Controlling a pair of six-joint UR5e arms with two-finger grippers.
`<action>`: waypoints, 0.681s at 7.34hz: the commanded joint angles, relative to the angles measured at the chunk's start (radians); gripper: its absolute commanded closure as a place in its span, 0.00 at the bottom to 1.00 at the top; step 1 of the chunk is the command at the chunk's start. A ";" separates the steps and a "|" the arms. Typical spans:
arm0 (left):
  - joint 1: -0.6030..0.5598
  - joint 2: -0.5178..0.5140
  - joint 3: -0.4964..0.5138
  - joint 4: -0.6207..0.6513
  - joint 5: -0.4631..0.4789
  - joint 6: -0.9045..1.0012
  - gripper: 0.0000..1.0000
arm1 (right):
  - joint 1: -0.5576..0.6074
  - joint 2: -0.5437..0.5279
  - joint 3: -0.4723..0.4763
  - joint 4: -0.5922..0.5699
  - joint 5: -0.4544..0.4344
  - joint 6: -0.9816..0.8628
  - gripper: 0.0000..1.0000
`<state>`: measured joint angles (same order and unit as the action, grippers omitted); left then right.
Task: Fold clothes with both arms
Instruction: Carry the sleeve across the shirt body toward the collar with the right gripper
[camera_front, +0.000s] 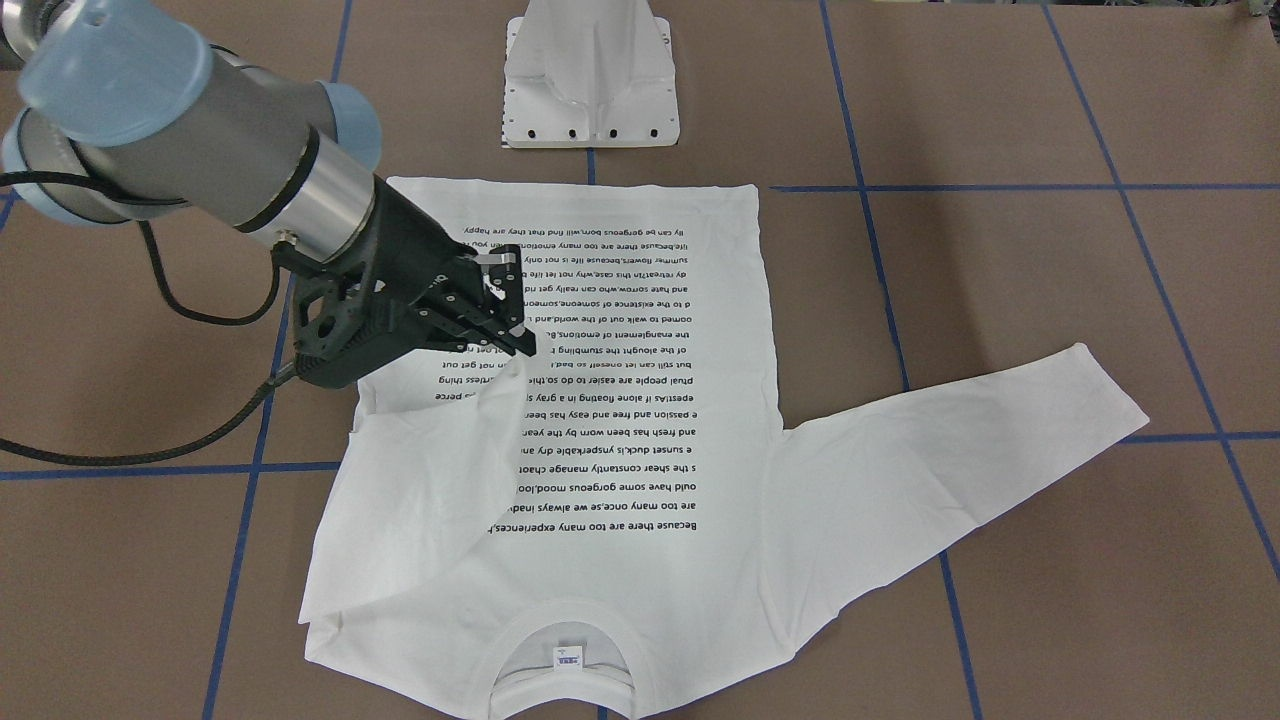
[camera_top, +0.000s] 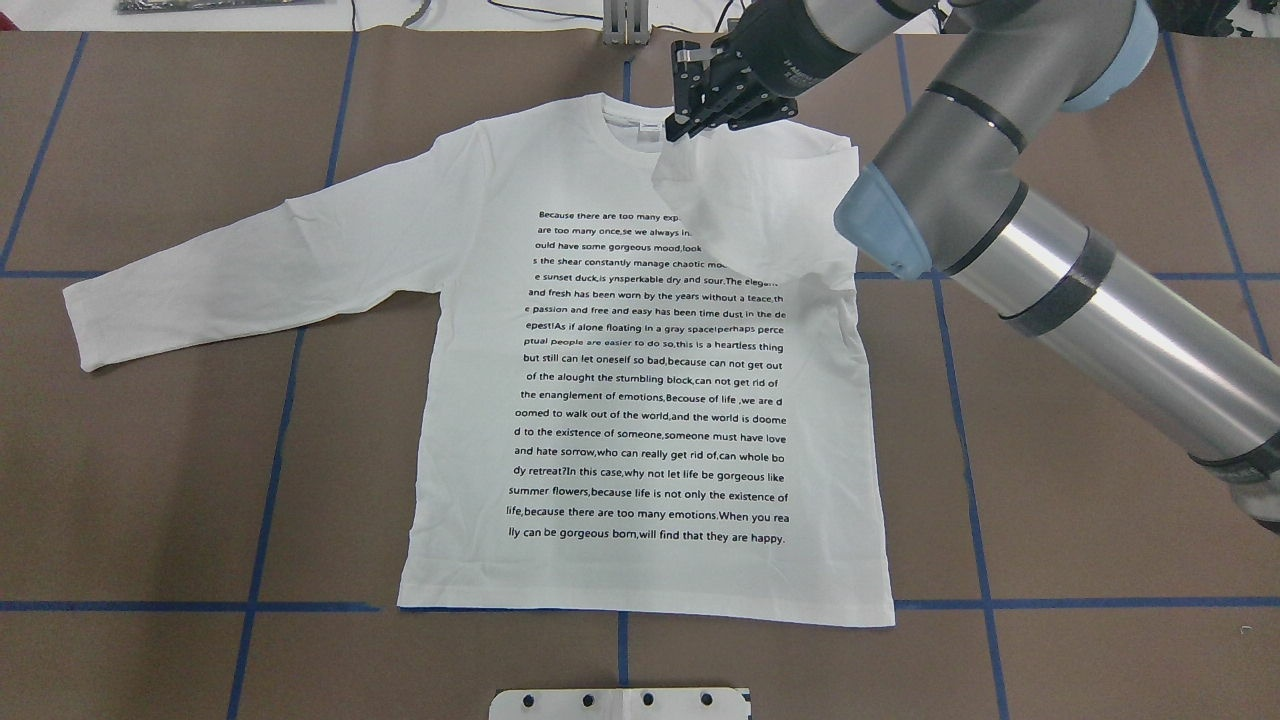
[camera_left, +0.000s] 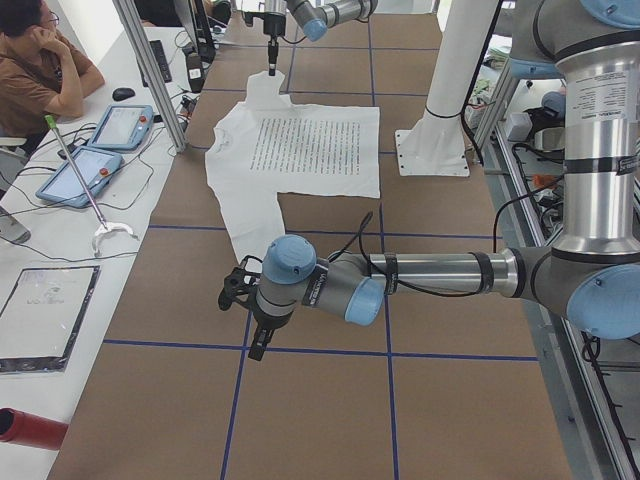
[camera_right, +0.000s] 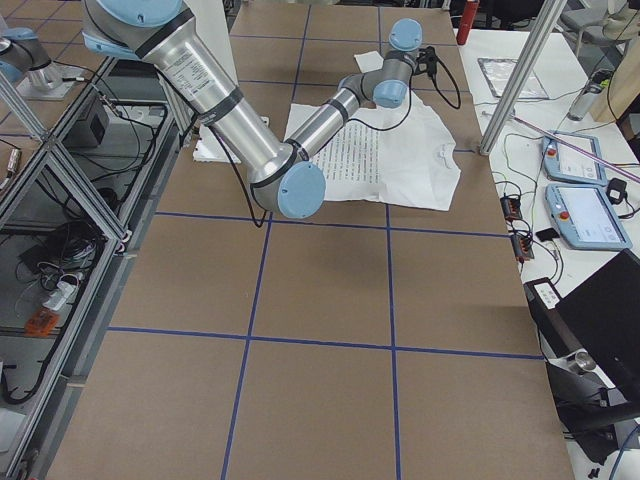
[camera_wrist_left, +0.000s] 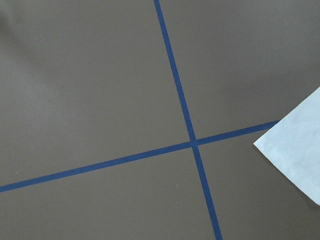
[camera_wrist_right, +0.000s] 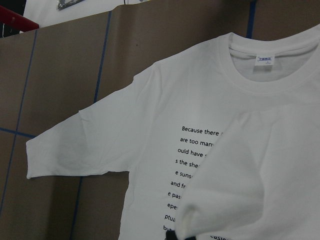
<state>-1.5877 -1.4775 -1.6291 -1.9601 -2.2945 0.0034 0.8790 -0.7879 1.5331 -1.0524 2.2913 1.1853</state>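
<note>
The white long-sleeved T-shirt (camera_top: 650, 400) lies flat on the brown table, printed text up and collar (camera_top: 625, 112) at the far edge. My right gripper (camera_top: 682, 125) is shut on the cuff of the shirt's left sleeve (camera_top: 760, 210) and holds it lifted and folded in over the chest, next to the collar. It also shows in the front view (camera_front: 518, 345). The other sleeve (camera_top: 250, 270) lies stretched out flat. My left gripper (camera_left: 256, 345) hangs over bare table off that sleeve's end; it is open. Its wrist view shows mostly bare table and the cuff corner (camera_wrist_left: 297, 145).
The white pedestal base (camera_front: 590, 80) stands at the robot's side of the shirt's hem. Blue tape lines (camera_top: 280, 400) cross the table. An operator (camera_left: 40, 60) sits at a side table with tablets (camera_left: 100, 140) beyond the shirt's collar end.
</note>
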 joint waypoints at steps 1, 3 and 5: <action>0.000 -0.001 0.000 0.001 0.001 0.000 0.01 | -0.099 0.015 -0.052 0.002 -0.163 -0.001 1.00; 0.000 -0.001 0.000 0.003 0.001 -0.002 0.01 | -0.176 0.060 -0.146 0.003 -0.245 -0.006 1.00; 0.000 -0.007 0.005 0.003 0.001 -0.002 0.01 | -0.224 0.134 -0.244 0.006 -0.245 0.004 1.00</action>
<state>-1.5877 -1.4809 -1.6281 -1.9576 -2.2933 0.0016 0.6913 -0.6938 1.3425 -1.0478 2.0535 1.1846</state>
